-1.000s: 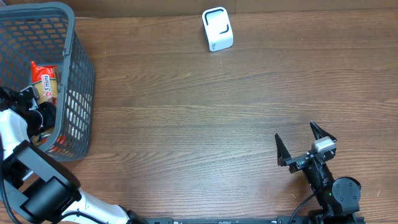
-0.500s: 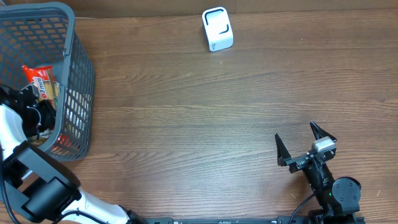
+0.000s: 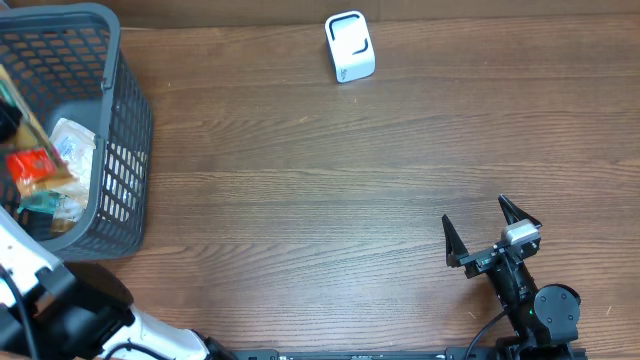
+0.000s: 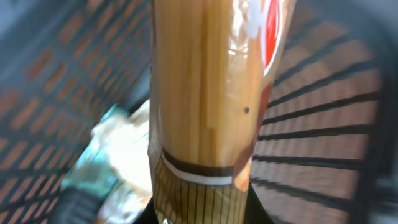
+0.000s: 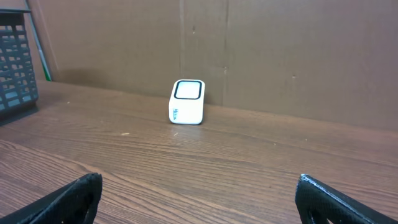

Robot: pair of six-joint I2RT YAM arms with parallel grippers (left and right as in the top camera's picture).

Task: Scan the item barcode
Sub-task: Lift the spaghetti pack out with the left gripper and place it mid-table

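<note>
"Pasta pack, where is it?"

"Fills the left wrist view, upright. It rises from bottom centre, with basket mesh behind it on both sides. So it sits inside or just over the grey basket, can't tell which."

"Left pincer?"

"Together, clamped on the pasta pack's lower end. Only dark bits of it show at the bottom edge."

"What else is in the basket?"

"A teal packet and a clear crinkly packet, lying on the basket floor. The basket stands at the worktop's far left."

"Scanner?"

"Small white box with a dark-rimmed window, at the far edge of the worktop, well apart from the basket."

"Right pincer?"

"Fingers spread wide, nothing between them. It's low over the near right of the worktop, facing the scanner."
</note>
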